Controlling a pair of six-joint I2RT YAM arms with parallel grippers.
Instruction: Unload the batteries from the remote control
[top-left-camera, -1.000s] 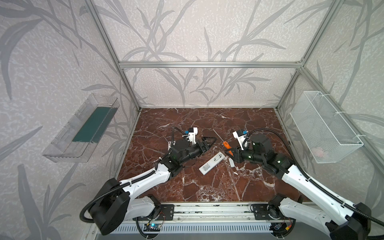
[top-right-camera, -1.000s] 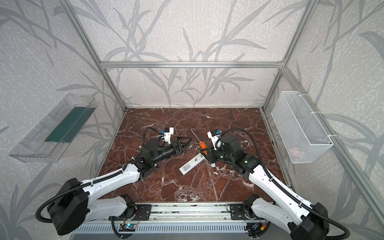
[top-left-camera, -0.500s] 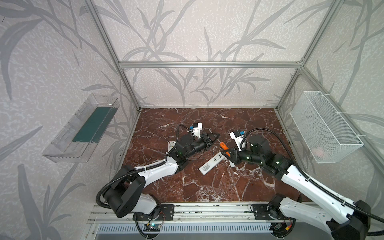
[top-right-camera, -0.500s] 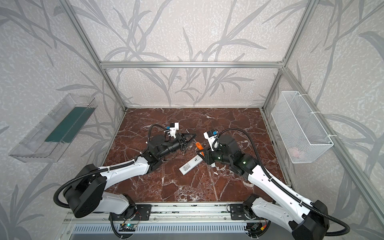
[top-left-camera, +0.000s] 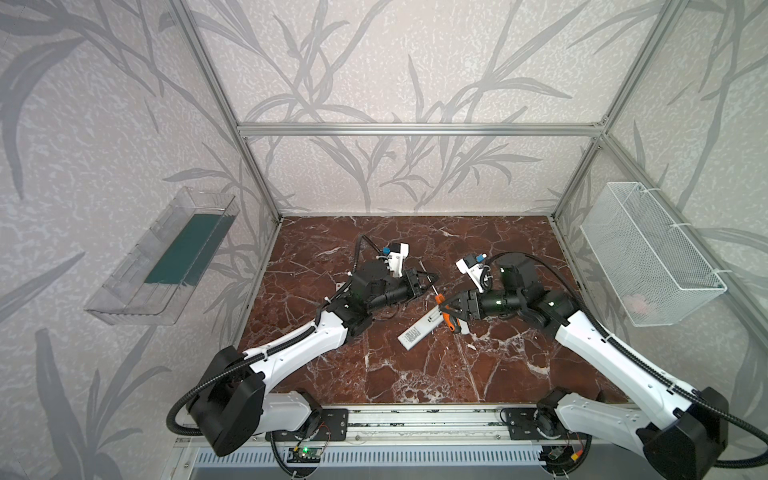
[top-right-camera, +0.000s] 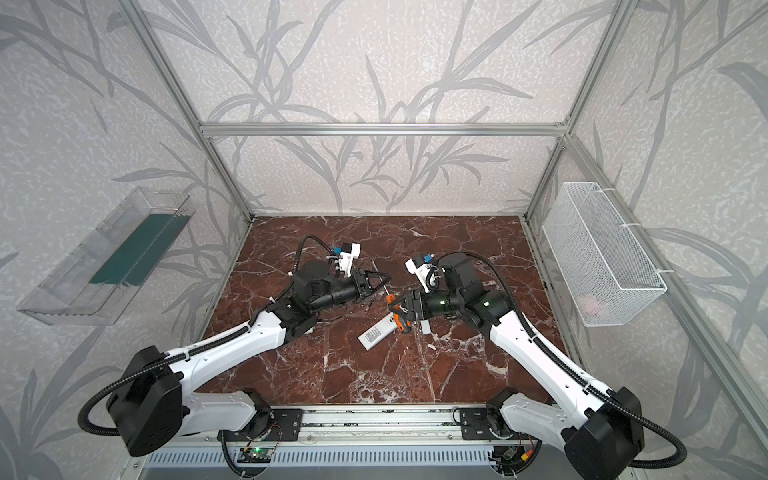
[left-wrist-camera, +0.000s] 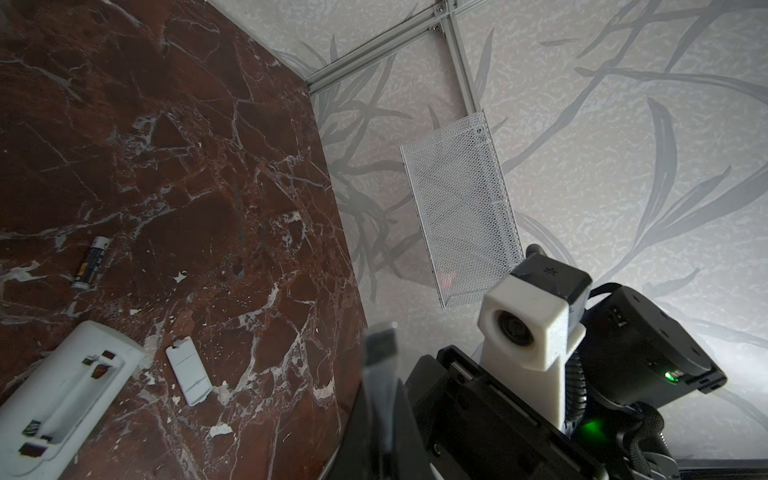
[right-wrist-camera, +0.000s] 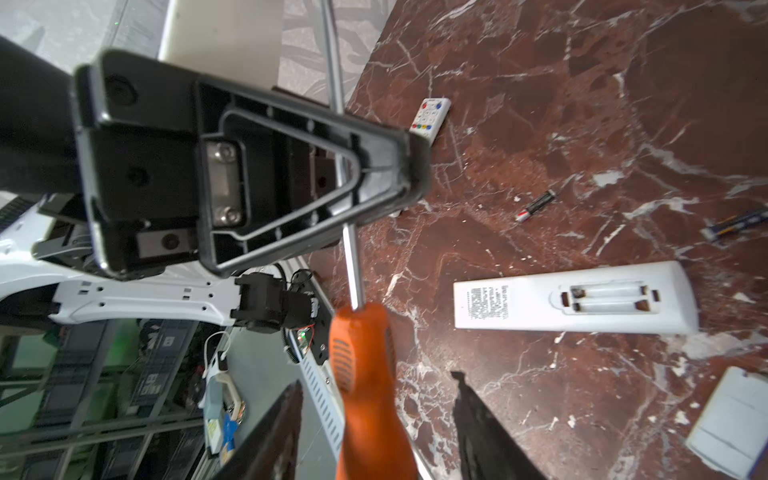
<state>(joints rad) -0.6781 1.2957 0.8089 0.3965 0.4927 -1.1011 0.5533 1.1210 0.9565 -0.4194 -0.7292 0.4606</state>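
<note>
1. Table: fills the lower centre in both top views. All task parts but the screwdriver lie on it.
2. Basket: mounted on the wall at the right edge of the frame. It plays no part in this step.
3. Left gripper: just left of centre in a top view. The jaws are together, clamped on the metal shaft of the screwdriver.
4. Right gripper: just right of centre. The jaws stand apart, one on each side of the orange handle. The right wrist view shows a gap on both sides.
5. Remote: lies back up and diagonal, just below centre. Its upper end runs behind the right gripper. The compartment is open and both bays are empty.
6. Screwdriver: off the table and, by judgement, carried by the left gripper alone.
7. Cover: flat on the table just beside the remote, not touching it.
8. Batteries: two, both out of the remote, lying on the table near it and apart from each other.
   - Step in hand (judgement): unloading of this remote looks complete, and the right gripper is changing its grip on the tool.
   - Next move: the right gripper should close on the handle again, in a new grip.
   - Caution: the left gripper holds only a thin, smooth shaft, so the heavier handle may swing. Move slowly.
</note>
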